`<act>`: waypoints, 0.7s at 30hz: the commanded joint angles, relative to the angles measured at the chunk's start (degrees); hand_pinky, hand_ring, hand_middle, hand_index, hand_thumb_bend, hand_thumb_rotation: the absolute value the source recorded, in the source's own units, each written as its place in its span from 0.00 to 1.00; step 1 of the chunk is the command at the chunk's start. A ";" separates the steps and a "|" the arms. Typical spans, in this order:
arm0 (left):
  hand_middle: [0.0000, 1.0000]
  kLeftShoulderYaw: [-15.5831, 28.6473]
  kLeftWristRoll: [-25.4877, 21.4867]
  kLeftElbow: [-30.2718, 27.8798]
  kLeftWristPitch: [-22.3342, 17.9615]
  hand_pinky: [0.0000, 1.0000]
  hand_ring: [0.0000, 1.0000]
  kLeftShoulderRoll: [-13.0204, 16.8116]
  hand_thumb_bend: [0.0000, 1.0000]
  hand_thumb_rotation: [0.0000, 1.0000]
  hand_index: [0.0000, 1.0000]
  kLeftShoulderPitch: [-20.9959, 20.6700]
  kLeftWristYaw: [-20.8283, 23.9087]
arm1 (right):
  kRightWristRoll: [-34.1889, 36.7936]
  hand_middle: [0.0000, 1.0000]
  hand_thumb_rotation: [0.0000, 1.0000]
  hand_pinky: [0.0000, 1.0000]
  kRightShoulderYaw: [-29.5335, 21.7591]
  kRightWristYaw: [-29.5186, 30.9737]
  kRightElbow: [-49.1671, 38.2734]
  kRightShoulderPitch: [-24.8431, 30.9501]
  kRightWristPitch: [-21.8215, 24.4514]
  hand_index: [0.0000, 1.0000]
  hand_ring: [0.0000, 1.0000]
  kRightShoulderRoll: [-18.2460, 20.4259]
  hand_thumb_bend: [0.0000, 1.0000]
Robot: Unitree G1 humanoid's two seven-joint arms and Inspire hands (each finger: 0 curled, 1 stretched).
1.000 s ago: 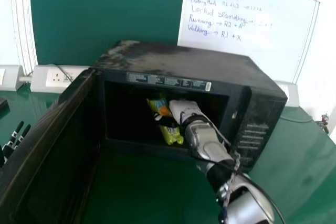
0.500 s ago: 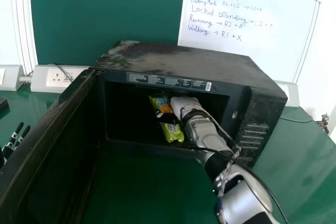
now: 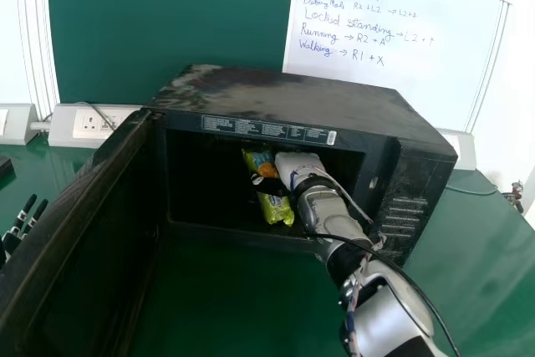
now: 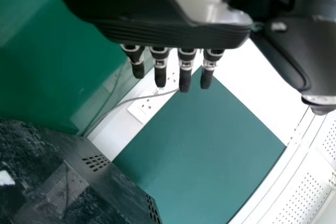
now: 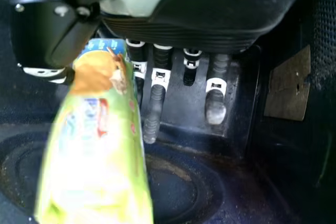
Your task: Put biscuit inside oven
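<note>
The biscuit packet is held inside the oven, in the front part of its cavity, with its lower end close to the front opening. The packet is tilted slightly, and its yellow-green wrapper, with an orange patch and a blue patch near the upper end, is lit brightly in the right wrist view. It is gripped by the right hand, between the thumb on one side and the fingers on the other; the thumb is seen laid across the packet in the head view. In the right wrist view, the oven's dark floor is marked by a round recess, and a brownish plate is set on a side wall.

The cavity is entered from the front by the silver right arm, along which loose cables are run. The oven door is swung wide open on the left side. The oven is stood on a green table, in front of a wall where a green board and a whiteboard are mounted. A socket box is placed behind the oven's left side. At the head view's left edge, beyond the door, the left hand is held with its fingers extended, apart from the packet.
</note>
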 commanded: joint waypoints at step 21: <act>0.94 -0.46 -0.66 -1.04 -0.06 0.88 0.93 -0.58 0.85 0.21 0.98 -0.21 0.86 | -0.06 0.47 0.00 0.14 2.10 -1.94 1.15 -3.19 -0.24 0.70 0.20 -0.22 0.57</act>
